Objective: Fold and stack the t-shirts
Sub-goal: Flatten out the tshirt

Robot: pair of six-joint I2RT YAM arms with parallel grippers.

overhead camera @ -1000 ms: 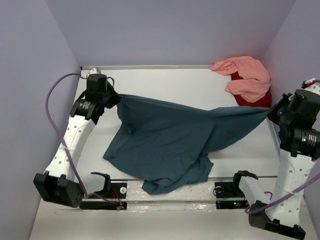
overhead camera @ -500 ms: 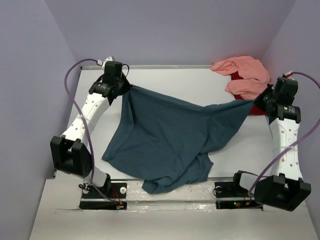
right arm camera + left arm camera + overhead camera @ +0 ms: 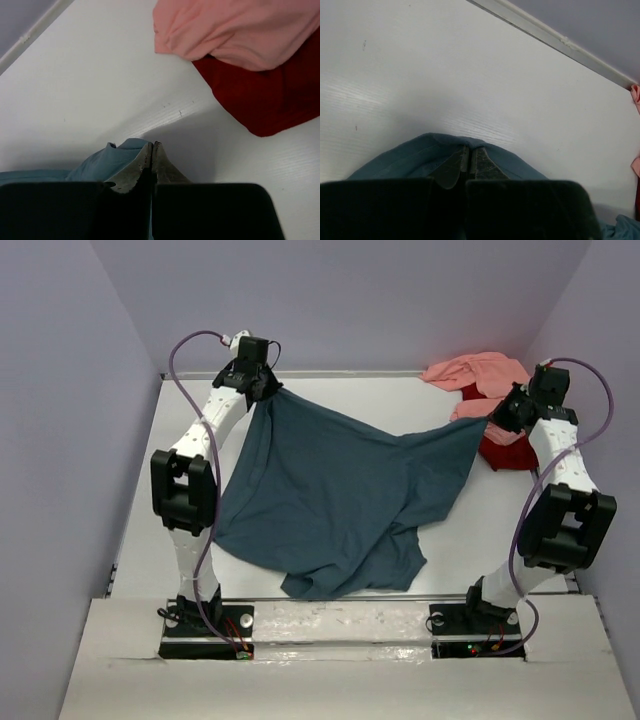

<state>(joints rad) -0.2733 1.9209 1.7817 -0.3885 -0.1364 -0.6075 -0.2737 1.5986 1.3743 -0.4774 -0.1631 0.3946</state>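
Note:
The dark teal-blue t-shirt (image 3: 330,490) hangs stretched between my two grippers, its lower part crumpled on the white table. My left gripper (image 3: 272,390) is shut on its far left corner near the back wall; the wrist view shows the cloth (image 3: 415,157) pinched between the closed fingers. My right gripper (image 3: 496,422) is shut on its far right corner, cloth (image 3: 107,160) at the fingers. The salmon pink t-shirt (image 3: 480,380) lies bunched on the red t-shirt (image 3: 505,452) at the back right, right beside my right gripper.
The table's back rail (image 3: 340,373) runs along the purple wall. The purple side walls stand close to both arms. The arm bases sit on the near rail (image 3: 330,625). Bare white table (image 3: 180,570) shows at the near left.
Both arms have stretched toward the back wall, carrying the teal shirt's corners away from the near edge. The shirt's hem has slid off the near rail onto the table.

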